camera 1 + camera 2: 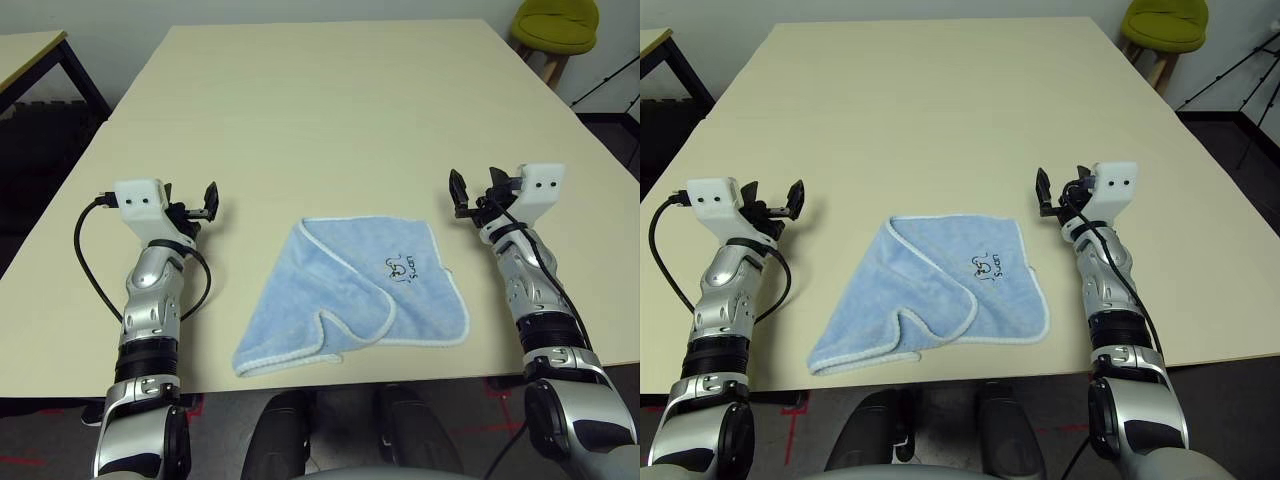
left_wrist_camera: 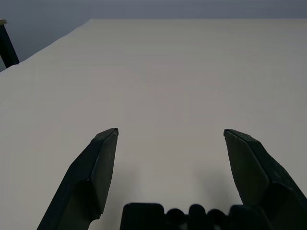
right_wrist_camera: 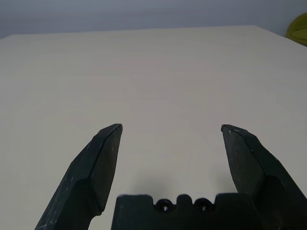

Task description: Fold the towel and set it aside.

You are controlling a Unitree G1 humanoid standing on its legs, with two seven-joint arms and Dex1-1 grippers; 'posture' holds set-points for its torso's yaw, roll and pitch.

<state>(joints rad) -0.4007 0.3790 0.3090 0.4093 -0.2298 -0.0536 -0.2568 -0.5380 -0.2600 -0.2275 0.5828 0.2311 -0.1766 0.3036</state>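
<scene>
The towel [image 1: 350, 295] lies on the bench [image 1: 320, 120] near its front edge, between my two arms and touching neither. It is loosely doubled rather than squarely folded: one flap is turned over from my left, its white-stitched border curling across the middle, and the lowest corner on my left reaches close to the bench edge. The small dark mark faces up toward my right side. Risk one, in my judgement: the layers are uneven, so a pinch at the curled border may catch only the top ply and drag the fold open instead of carrying it over. Risk two: the terry is limp, and a lift from a single corner would probably let the rest slump and bunch. Risk three: the corner near the front edge could slide off the bench if I pull toward myself. As to pose, my left gripper [image 1: 205, 203] hovers over bare bench well to the left of the towel, forearm raised, jaws spread wide and holding nothing. My right gripper [image 1: 472, 192] stands in a mirrored position just beyond the towel's far right corner, jaws likewise wide apart and empty. Both wrists point forward across the bench, not down at the cloth, so each needs to reorient before any grasp.
</scene>
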